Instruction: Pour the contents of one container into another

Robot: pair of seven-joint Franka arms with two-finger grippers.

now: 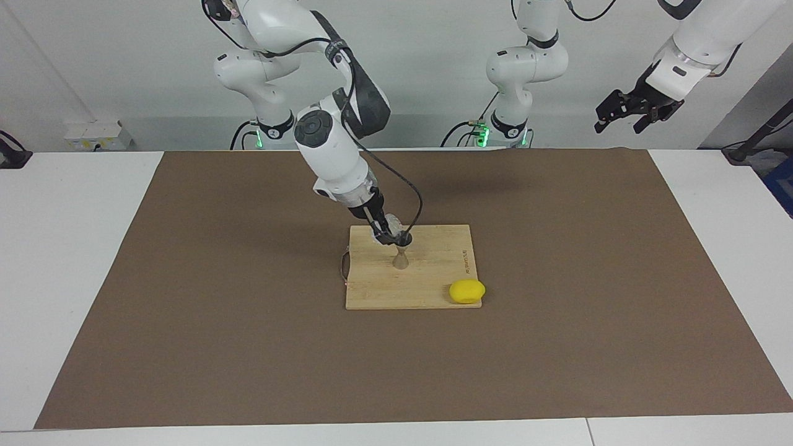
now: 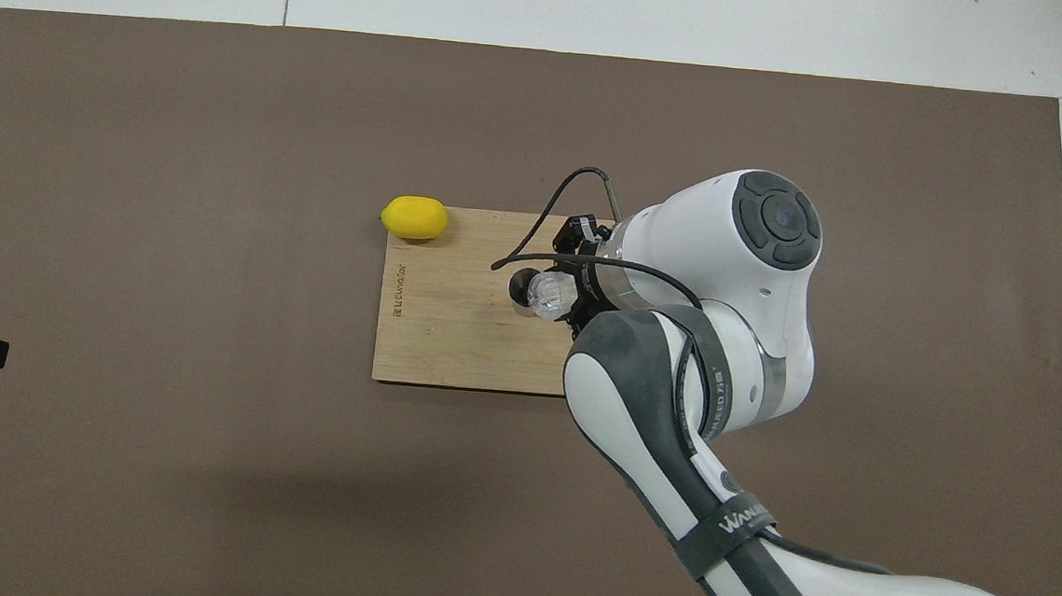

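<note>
— Grip status?
— My right gripper (image 1: 385,233) clamped on glass cup (image 2: 552,292), tipped over jigger (image 1: 401,255) on cutting board (image 1: 433,282), mouth aimed into it.
— Left?
— Left gripper (image 1: 633,113) open, waiting aloft.

White table (image 1: 80,248) w/ a big brown mat (image 1: 217,341) covering most of it. On the mat, approx. at the middle, lies a bamboo cutting board (image 1: 427,291). A yellow lemon (image 1: 467,291) sits at the board's corner farthest from the robots.
</note>
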